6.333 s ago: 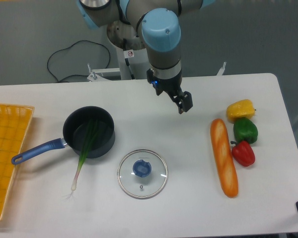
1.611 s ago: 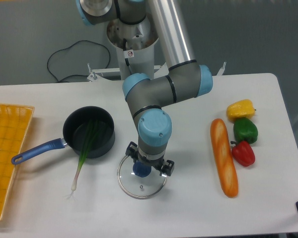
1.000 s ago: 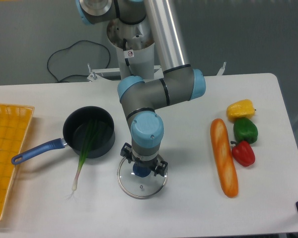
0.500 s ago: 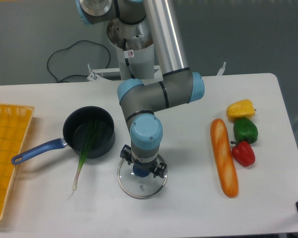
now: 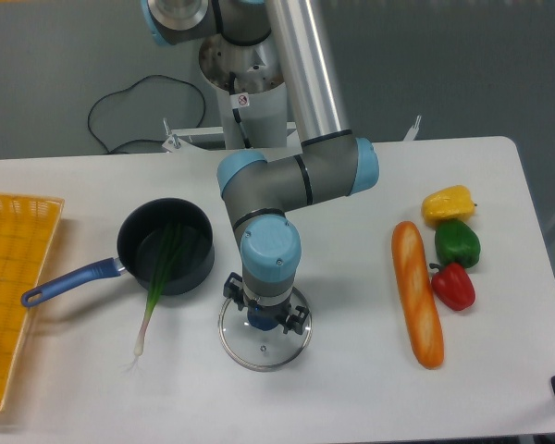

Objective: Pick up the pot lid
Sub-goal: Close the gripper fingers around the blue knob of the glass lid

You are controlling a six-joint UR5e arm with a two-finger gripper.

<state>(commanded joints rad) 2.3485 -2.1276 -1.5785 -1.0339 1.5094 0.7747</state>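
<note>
- The pale surface (image 5: 351,393) carries everything in reach; the hand works low over it, so a little too much descent could jam the fingertips against the lid or press it down hard.
- The arm (image 5: 259,190) reaches down over the lid and covers part of the view; a small sideways error there could shove the lid rather than lift it.
- The black pan (image 5: 129,242) sits just beside the lid, greens trailing over its rim; lifting on a slant towards it could knock the two together.
- The pot lid (image 5: 282,350) lies flat, glass disc inside a shiny rim, directly beneath the hand. Held off centre, it would probably tip or swing.
- The hand (image 5: 265,303) is spread, one finger each side of the knob; closing too high would risk slipping off.
- The blue knob (image 5: 262,323) looks round and perhaps smooth, so a shallow pinch could let it twist free.
</note>
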